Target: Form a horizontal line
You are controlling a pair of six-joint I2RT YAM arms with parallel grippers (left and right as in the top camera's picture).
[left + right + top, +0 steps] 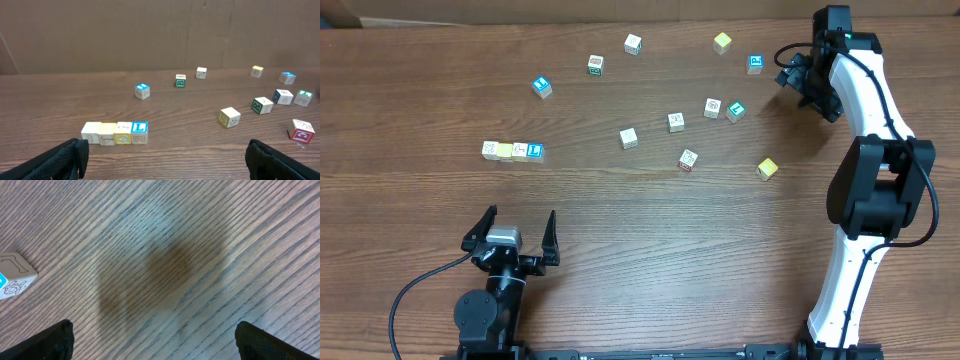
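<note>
The left tool stood wide open at the front edge of the surface (the right tool likewise, near the far right corner), clear of the horizontal line.

The table is brown wood grain, matt, with fine streaked lines. The horizontal line, left of centre in the overhead view, is made of small wood-looking cubes with smooth painted and printed faces. The right arm, at the right edge, has glossy white plastic shells. The left pincer is matt black.
</note>
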